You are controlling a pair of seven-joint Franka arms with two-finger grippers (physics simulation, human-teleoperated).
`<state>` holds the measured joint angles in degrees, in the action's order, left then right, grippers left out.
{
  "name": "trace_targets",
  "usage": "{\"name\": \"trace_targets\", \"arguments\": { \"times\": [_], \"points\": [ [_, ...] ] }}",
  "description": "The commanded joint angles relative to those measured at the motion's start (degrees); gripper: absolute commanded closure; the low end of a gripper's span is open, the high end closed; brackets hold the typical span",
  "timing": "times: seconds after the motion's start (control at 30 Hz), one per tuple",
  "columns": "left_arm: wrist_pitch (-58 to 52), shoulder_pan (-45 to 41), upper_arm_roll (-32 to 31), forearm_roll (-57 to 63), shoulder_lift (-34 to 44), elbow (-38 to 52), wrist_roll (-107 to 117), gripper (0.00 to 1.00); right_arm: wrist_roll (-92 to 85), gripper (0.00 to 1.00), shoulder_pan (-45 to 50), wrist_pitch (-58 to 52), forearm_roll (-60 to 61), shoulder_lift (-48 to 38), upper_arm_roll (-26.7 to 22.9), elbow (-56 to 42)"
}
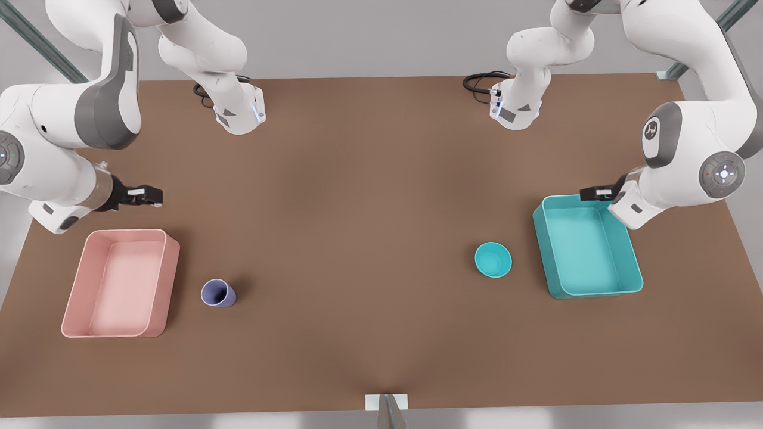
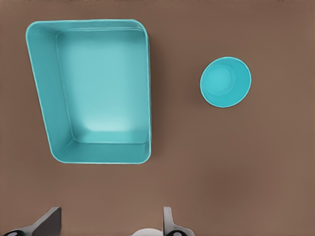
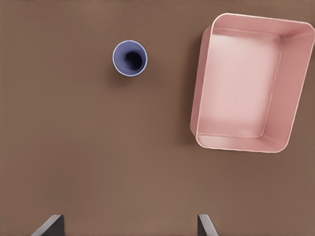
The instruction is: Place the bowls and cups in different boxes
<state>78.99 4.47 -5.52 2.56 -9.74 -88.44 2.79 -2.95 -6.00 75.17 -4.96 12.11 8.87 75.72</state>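
In the front view the left gripper point(image 1: 587, 192) is hovering over the teal box's point(image 1: 633, 262) far wall and the right gripper point(image 1: 156, 196) beyond the pink box point(image 1: 170, 280), though their finger spread is hard to judge there. In the left wrist view the fingers point(image 2: 167, 222) are standing wide apart with nothing between them; the teal box is lying empty, the teal bowl point(image 2: 225, 82) just beside it, probably light, stiff and best pinched at its rim. In the right wrist view the fingers point(image 3: 204, 225) are likewise spread wide and empty, the pink box is holding nothing, and the upright cup point(image 3: 130, 58) is standing near it, likely light and graspable across its walls.
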Motion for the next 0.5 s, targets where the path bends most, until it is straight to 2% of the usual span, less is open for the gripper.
{"name": "trace_targets", "arguments": {
  "times": [0.0, 0.07, 0.1, 0.2, 0.27, 0.37, 0.47],
  "points": [
    [1.1, 0.0, 0.0, 0.1, 0.0, 0.0, 2.7, 0.0, 0.1, 0.0, 0.0, 1.5, 0.1, -0.1, 0.0, 0.0],
    [4.2, -2.5, 0.0, 0.1, -1.9, -0.1, 2.9, 0.0, 0.0, 0.0, 0.5, 3.2, 0.1, 3.0, 0.4, -0.2],
    [9.1, -9.7, 0.2, 3.0, -7.2, 0.1, 5.1, 0.0, -0.8, 0.0, 1.5, 8.6, 0.6, 8.1, 0.8, -0.8],
    [25.9, -19.8, -0.1, 9.4, -21.1, 3.8, 22.9, 0.0, 2.9, 0.0, 4.3, 21.7, 0.8, 18.4, 0.7, -0.8],
    [31.0, -24.2, 1.0, 10.5, -25.9, 6.5, 25.5, 0.0, 2.9, 0.0, 3.8, 28.1, 0.7, 22.9, 0.4, -0.8],
    [39.7, -25.5, 1.0, 11.8, -29.7, 6.8, 26.3, 0.0, 2.8, 0.0, 2.2, 36.4, 0.8, 27.0, 0.2, -0.5],
    [39.0, -24.9, 1.0, 12.6, -29.1, 1.3, 26.7, 0.0, 2.3, 0.0, 0.8, 40.0, 0.0, 27.6, 0.2, 0.3]
  ]
}}
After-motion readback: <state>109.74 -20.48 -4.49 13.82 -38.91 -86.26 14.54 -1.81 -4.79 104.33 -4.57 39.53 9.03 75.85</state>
